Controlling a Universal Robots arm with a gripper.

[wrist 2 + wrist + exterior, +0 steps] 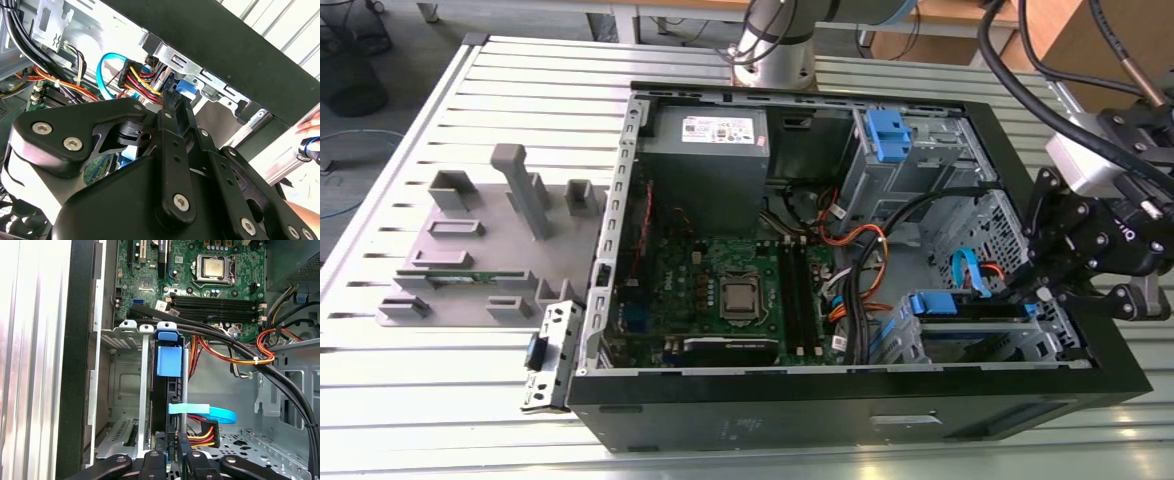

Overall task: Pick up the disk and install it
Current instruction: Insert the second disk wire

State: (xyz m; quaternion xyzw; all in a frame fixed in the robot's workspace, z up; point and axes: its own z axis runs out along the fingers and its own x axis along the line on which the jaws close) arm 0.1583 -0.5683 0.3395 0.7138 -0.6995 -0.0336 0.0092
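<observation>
At the open computer case's [854,420] corner on the exterior view's right, the claw [1047,290] hangs over the drive bay, slightly open. Just beyond its fingertips [175,460] the disk [167,390] stands on edge in the bay, blue carrier [167,360] toward the motherboard [200,285].

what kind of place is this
Most likely a robotics lab or test bench for computer assembly: an open desktop PC case lies on a slotted aluminium table, beside a grey fixture plate, with the robot arm's base mounted behind.
</observation>
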